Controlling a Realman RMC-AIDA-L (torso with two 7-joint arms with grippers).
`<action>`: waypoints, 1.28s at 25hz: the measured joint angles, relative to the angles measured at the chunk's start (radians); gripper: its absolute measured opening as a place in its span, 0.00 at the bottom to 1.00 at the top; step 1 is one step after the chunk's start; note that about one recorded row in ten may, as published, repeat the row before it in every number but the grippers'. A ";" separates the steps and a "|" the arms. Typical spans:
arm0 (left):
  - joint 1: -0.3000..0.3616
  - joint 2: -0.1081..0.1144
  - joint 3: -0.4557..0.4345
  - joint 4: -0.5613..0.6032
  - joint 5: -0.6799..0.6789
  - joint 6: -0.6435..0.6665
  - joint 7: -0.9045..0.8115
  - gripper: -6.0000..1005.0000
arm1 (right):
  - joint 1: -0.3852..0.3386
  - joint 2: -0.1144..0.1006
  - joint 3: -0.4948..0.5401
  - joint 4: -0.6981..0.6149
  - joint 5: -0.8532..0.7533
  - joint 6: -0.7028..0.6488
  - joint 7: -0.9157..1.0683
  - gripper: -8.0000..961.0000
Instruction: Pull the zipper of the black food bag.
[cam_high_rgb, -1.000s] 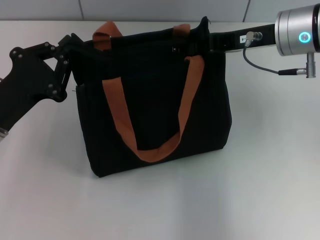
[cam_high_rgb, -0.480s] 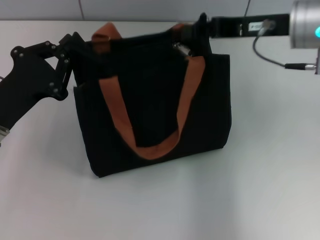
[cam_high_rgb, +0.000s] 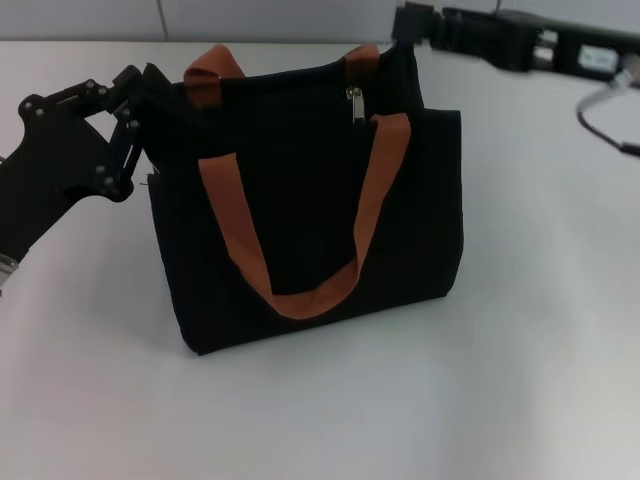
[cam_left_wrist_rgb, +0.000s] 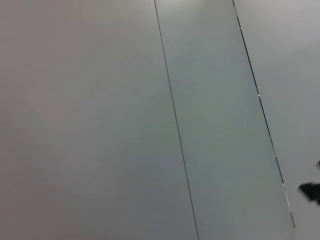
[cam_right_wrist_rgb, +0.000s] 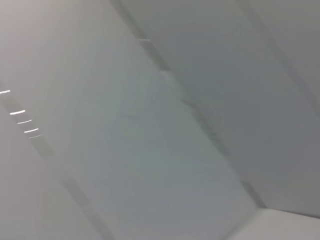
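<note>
From my seat, the zipper (cam_high_rgb: 355, 102) shows as a small silver pull tab hanging just below the bag's top edge, in the upper middle of the head view, right beside where the near brown handle (cam_high_rgb: 300, 255) climbs to its right-hand anchor. The black food bag (cam_high_rgb: 310, 210) stands upright on the white table (cam_high_rgb: 520, 330), filling the centre of the frame, front pocket toward me.

The tab hangs free; nothing grips it. The right gripper (cam_high_rgb: 408, 22) sits at the upper right of the frame, just above and to the right of the bag's top right corner, apart from the tab. I cannot tell whether its fingers are apart or together. The left gripper (cam_high_rgb: 148, 85) is at the upper left, pressed against the bag's top left corner; it looks to be bracing or pinching the fabric there, but I cannot make out its fingers either. Both wrist views show only blank panelled wall, so they give me nothing on the bag.

I judge the pull to be between grasps or finished: I cannot tell from here how much of the zipper line is closed. If more travel is needed, the next move calls for bringing the right gripper down to the tab, pinching it squarely, and drawing along the top edge while the left side holds firm.
</note>
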 joint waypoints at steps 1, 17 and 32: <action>0.000 0.001 0.002 -0.009 0.000 -0.008 -0.004 0.04 | 0.005 -0.005 0.031 0.058 0.010 -0.104 -0.125 0.44; 0.009 0.091 0.053 0.243 0.227 0.055 -0.510 0.60 | -0.028 -0.008 0.043 0.233 -0.162 -0.245 -0.610 0.79; -0.022 0.106 0.166 0.286 0.298 0.268 -0.686 0.84 | -0.019 0.006 0.037 0.312 -0.272 -0.202 -0.794 0.82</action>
